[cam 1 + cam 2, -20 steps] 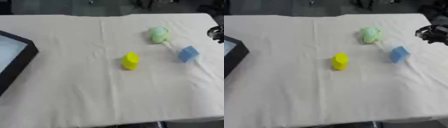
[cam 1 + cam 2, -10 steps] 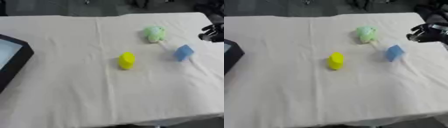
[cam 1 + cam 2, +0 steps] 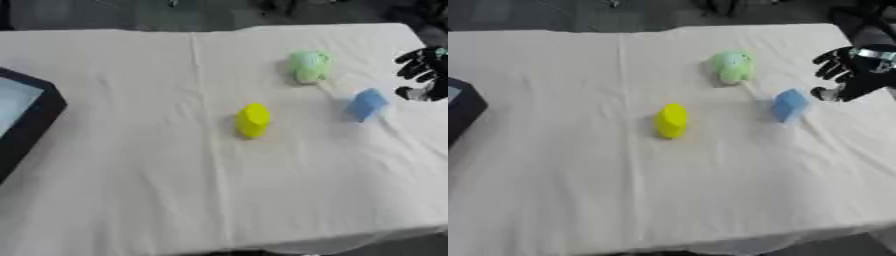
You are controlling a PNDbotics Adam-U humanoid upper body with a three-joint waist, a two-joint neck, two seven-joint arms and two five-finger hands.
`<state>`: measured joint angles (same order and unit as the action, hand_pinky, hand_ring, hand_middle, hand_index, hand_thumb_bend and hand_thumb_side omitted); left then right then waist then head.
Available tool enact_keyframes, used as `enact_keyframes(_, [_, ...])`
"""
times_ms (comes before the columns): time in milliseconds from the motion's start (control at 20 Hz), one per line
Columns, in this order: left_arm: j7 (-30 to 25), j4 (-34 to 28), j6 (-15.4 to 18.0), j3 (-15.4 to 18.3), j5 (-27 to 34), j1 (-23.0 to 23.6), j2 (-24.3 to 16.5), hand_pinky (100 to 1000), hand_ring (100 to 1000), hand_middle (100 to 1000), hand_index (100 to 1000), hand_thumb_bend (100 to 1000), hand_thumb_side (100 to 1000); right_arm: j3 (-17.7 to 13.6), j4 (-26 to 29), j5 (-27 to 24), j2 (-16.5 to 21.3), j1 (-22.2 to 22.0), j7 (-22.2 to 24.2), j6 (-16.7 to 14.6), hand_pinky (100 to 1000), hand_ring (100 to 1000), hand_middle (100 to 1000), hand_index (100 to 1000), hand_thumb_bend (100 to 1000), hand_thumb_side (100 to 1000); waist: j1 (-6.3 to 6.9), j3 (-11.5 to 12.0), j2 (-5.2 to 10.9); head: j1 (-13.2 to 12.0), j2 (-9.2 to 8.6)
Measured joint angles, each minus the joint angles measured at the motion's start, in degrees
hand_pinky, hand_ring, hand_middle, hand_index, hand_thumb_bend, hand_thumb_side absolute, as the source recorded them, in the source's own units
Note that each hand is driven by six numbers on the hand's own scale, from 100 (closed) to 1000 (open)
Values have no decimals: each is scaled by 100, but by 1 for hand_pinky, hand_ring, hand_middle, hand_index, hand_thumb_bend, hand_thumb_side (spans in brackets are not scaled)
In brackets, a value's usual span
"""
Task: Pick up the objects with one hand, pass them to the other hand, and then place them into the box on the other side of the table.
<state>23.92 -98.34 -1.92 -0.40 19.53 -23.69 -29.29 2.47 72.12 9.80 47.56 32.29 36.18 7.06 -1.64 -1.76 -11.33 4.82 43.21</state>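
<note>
The black box (image 3: 33, 125), well to the left of the yellow object (image 3: 253, 120), runs off the picture's left edge, so only one corner and part of its pale inside show. The right hand (image 3: 843, 75), right of the blue block (image 3: 788, 105), is cut at the right edge, its arm out of sight and its fingers spread open. The pale green object (image 3: 308, 66), up and right of the yellow one, is too soft to identify.

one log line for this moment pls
phase: reach | right hand: open, beside blue block, apart | yellow object, green object: on table | black box: left edge
</note>
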Motion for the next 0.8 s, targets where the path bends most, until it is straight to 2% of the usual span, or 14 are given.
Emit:
enact_keyframes(300, [-9, 7, -2, 0, 17, -1, 0, 828, 1000, 981, 822, 126, 806, 47, 47, 216, 7, 137, 376, -303, 915, 883, 754, 910, 259, 100, 0, -1, -5, -37, 0])
enact_keyframes(500, [-11, 16, -1, 1, 22, -1, 0, 830, 1000, 981, 822, 125, 810, 113, -47, 443, 3, 254, 547, -433, 922, 889, 765, 918, 319, 100, 0, 4, -8, -50, 0])
enact_keyframes(600, [-12, 17, 1, 1, 25, -1, 0, 831, 1000, 981, 822, 124, 811, 156, -93, 587, 0, 323, 606, -489, 926, 893, 773, 923, 353, 100, 0, 10, -8, -57, 0])
enact_keyframes(800, [-17, 17, 6, 4, 54, -1, 1, 831, 1000, 978, 821, 117, 822, 259, -152, 1064, -2, 473, 616, -576, 935, 898, 779, 926, 343, 100, 0, 11, -8, -73, 0])
